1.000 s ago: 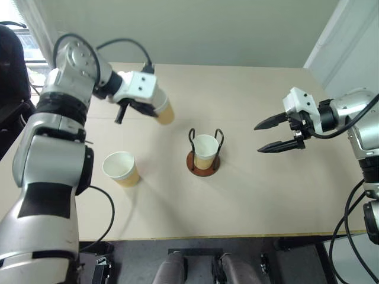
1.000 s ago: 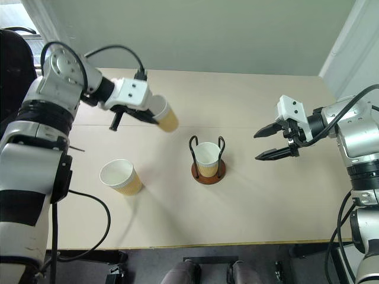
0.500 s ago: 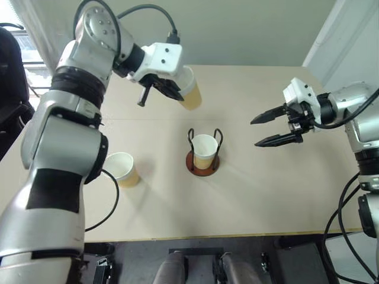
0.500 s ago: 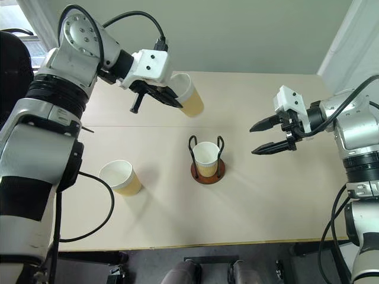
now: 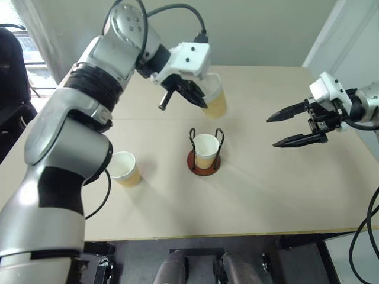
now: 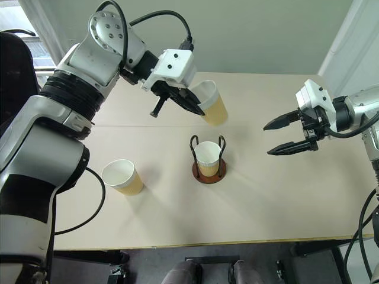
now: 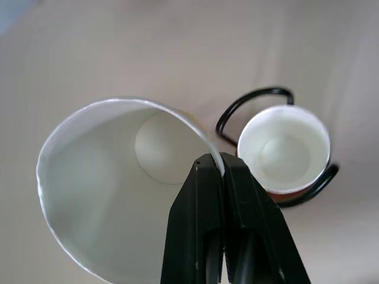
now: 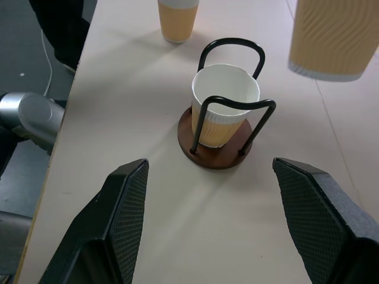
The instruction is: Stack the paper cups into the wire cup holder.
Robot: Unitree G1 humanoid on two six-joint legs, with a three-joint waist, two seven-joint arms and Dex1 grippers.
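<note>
Beige table (image 5: 266, 195): left gripper (image 7: 223, 168) pinches a tan, white-lined paper cup (image 5: 214, 102); right gripper (image 5: 294, 126) gapes.

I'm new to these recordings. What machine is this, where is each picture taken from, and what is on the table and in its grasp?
A two-armed humanoid robot. Two pictures look down from its head; two look along each wrist's black fingers. On the beige table stands a black wire cup holder on a reddish-brown disc, with one tan paper cup inside. Another tan paper cup stands on the robot's left. The left gripper is shut on the rim of a third tan paper cup, in the air near the holder. The right gripper is open, holding nothing.
</note>
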